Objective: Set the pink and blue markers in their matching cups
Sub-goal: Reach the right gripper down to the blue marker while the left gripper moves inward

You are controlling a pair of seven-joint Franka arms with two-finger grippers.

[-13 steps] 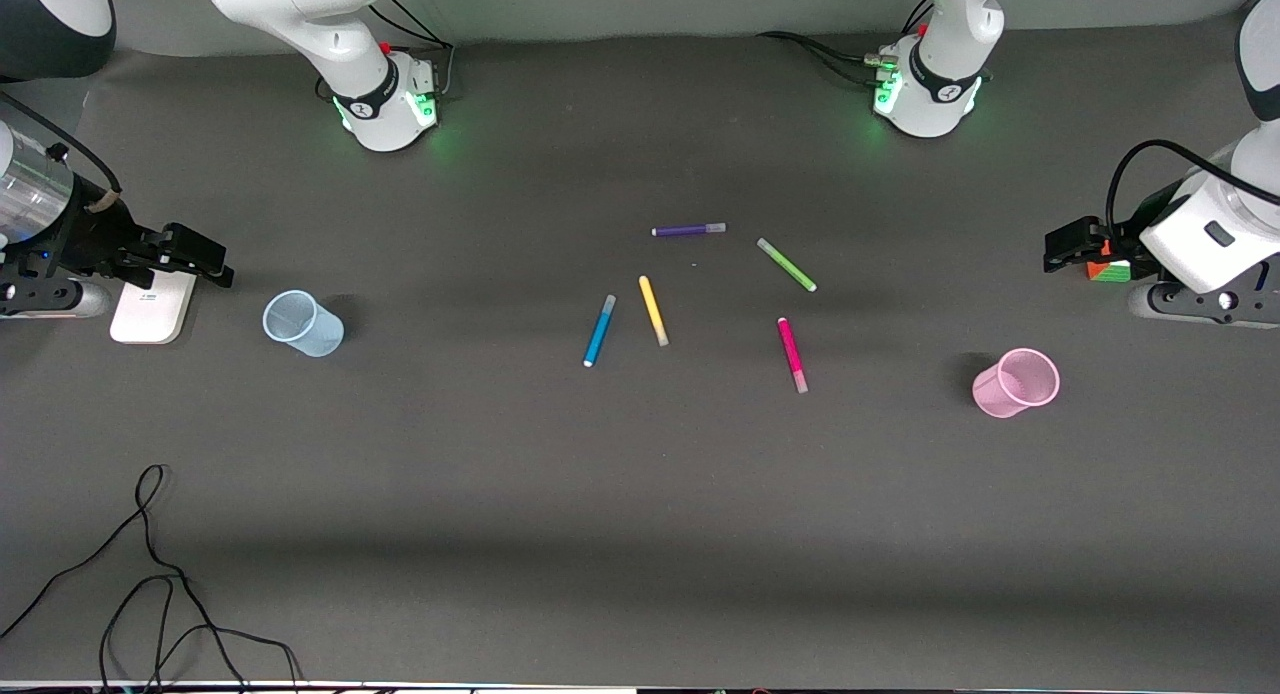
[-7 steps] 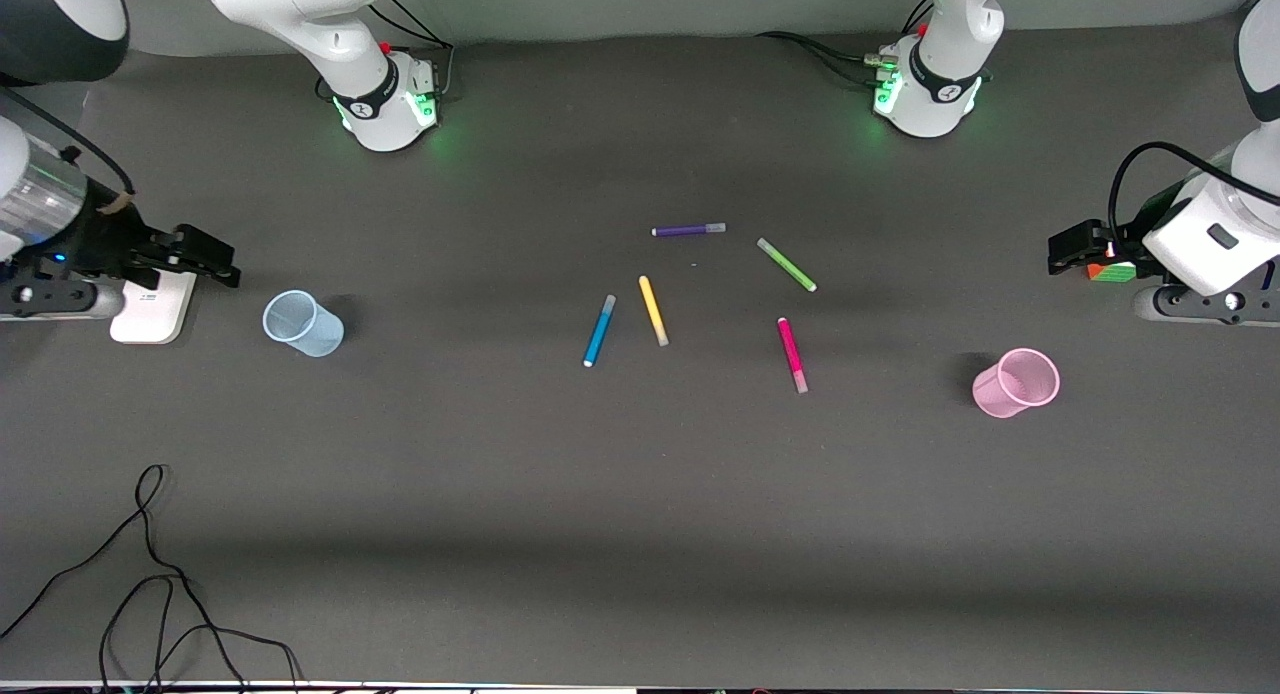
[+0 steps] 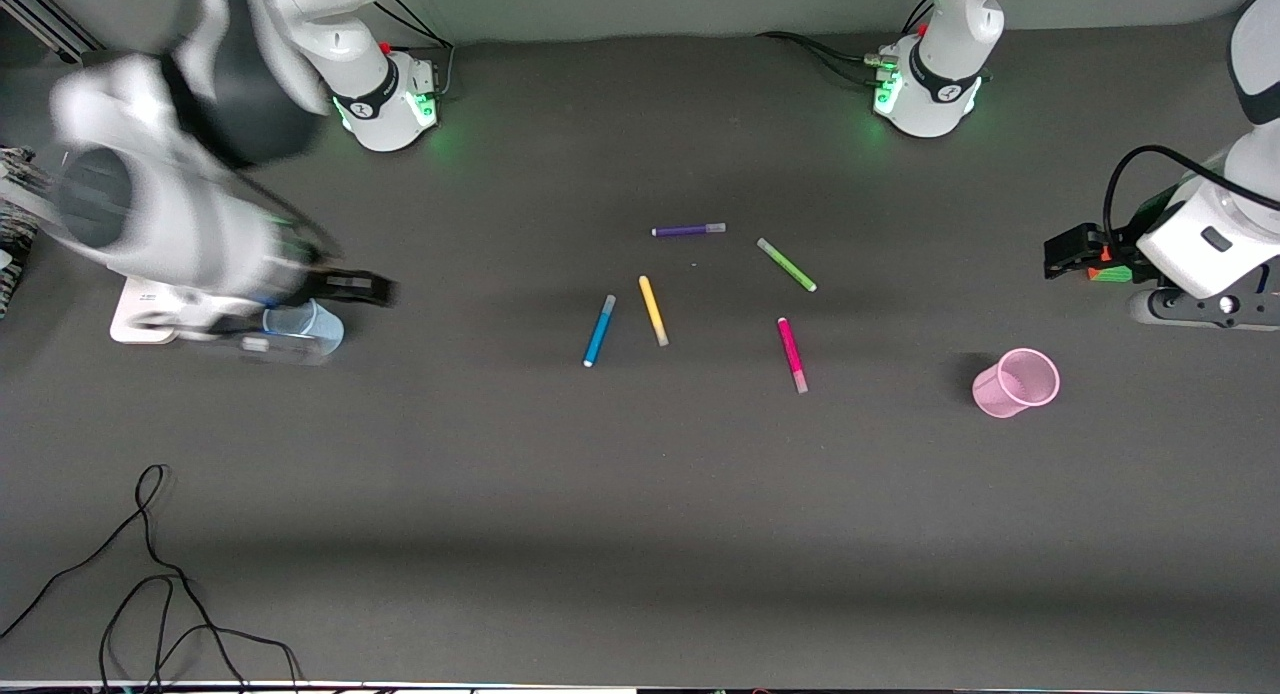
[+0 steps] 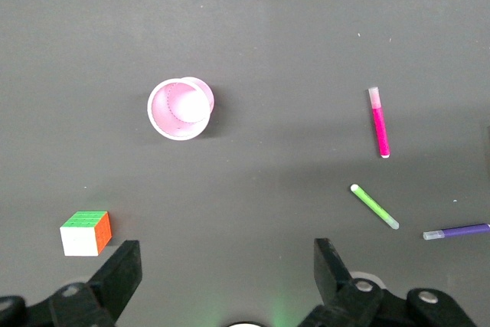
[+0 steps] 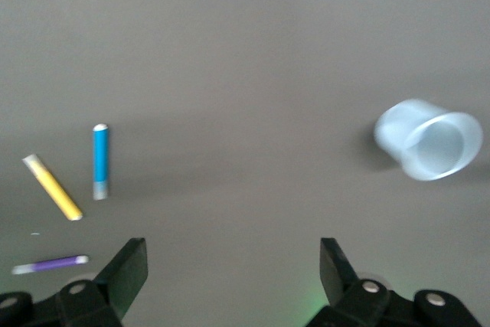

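Note:
The blue marker and the pink marker lie flat mid-table. The pale blue cup stands toward the right arm's end, partly covered by the right arm. The pale pink cup stands toward the left arm's end. My right gripper is open and empty, up in the air beside the blue cup. Its wrist view shows the blue marker, the blue cup and the gripper. My left gripper is open and empty. Its wrist view shows the pink cup, the pink marker and the gripper.
Yellow, green and purple markers lie by the task markers. A colour cube sits under the left gripper. A white pad lies under the right arm. A black cable lies at the near corner.
The right arm has swung quickly from the table's end toward the middle and now hangs over the blue cup. The left arm has barely moved. Markers and cups are unmoved.

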